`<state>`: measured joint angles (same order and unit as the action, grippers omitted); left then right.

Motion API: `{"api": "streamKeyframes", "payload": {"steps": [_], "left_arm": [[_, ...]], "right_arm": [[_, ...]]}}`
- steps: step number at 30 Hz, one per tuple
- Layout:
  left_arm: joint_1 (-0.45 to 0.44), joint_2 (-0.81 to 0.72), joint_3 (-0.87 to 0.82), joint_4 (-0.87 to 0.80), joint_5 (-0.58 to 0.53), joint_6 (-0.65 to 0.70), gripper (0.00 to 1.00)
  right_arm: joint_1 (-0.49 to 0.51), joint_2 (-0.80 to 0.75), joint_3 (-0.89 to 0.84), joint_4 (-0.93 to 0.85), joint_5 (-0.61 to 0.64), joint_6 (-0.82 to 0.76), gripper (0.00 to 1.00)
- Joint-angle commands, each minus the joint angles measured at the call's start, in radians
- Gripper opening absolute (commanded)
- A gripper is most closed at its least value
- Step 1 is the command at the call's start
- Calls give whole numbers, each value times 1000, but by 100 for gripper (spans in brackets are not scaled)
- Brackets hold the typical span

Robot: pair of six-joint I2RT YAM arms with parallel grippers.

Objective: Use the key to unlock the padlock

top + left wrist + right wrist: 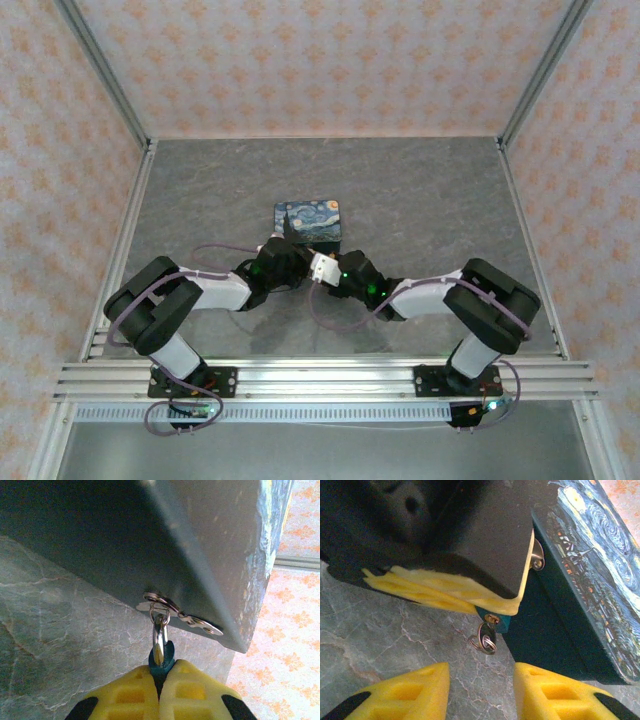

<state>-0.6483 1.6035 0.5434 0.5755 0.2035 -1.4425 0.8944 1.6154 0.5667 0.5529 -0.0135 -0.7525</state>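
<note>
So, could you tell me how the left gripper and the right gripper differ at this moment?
The left gripper is shut on the teal padlock; the right gripper is open and holds nothing. The left gripper is close to the box, while the right gripper stands further back, pointed at the padlock. Both have yellow fingers.

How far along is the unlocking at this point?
Done: left fingers clamp the padlock, and the key appears seated in its underside. In hand: right fingers stand open just short of the key. Remaining: turning it and freeing the shackle, which looks latched through the hasp on the box.
</note>
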Motion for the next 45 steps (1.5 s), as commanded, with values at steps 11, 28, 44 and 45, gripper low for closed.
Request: {"api": "streamKeyframes", "payload": {"steps": [11, 28, 44, 45], "left_arm": [[-12, -22, 26, 3, 10, -4, 0], [-11, -4, 17, 45, 37, -28, 0], [-11, -8, 15, 36, 27, -34, 0], [-11, -8, 13, 35, 25, -33, 0]], "right_arm": [[6, 61, 18, 119, 7, 31, 27], [3, 83, -15, 252, -37, 17, 22], [-23, 17, -87, 245, -25, -5, 27], [-27, 6, -94, 239, -29, -8, 29]]}}
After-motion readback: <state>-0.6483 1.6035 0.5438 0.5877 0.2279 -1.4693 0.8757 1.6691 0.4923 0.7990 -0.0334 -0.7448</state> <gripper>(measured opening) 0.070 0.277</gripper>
